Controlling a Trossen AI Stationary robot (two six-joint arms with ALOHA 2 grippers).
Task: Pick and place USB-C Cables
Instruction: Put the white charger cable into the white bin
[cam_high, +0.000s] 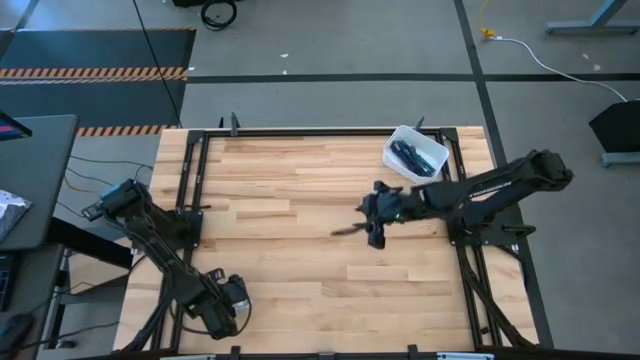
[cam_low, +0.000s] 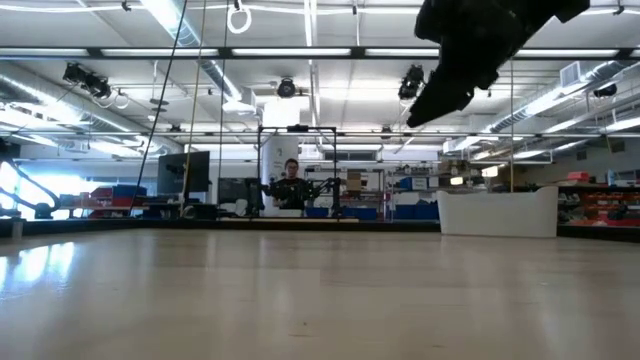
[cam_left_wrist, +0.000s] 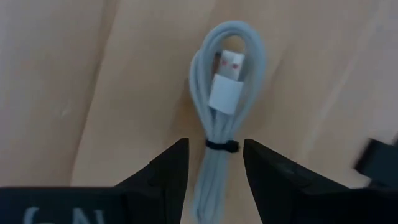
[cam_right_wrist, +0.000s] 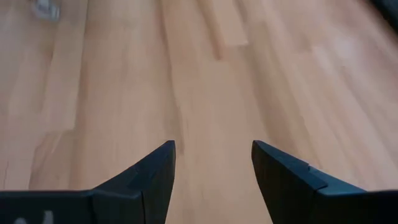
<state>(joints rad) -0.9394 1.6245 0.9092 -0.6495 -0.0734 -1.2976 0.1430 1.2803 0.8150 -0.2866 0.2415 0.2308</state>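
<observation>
We see the left gripper (cam_left_wrist: 213, 163) at the table's (cam_high: 300, 190) near-left corner, fingers spread around a silver-white cable (cam_left_wrist: 224, 93) lying on the wood. The right gripper (cam_right_wrist: 212, 165) hovers mid-table, open and empty. Dark cables (cam_high: 410, 156) lie in the tray (cam_high: 437, 152).

Silver-white cable (cam_left_wrist: 222, 118): coiled into a narrow elongated bundle, cinched near mid-length by a thin dark tie, white connector plug resting on top of the loop, flat on the wooden table (cam_left_wrist: 93, 93). Remaining cables (cam_high: 410, 156): dark bundles heaped together inside the tray (cam_high: 432, 147) at the table's far right corner; individual colours indistinct.
</observation>
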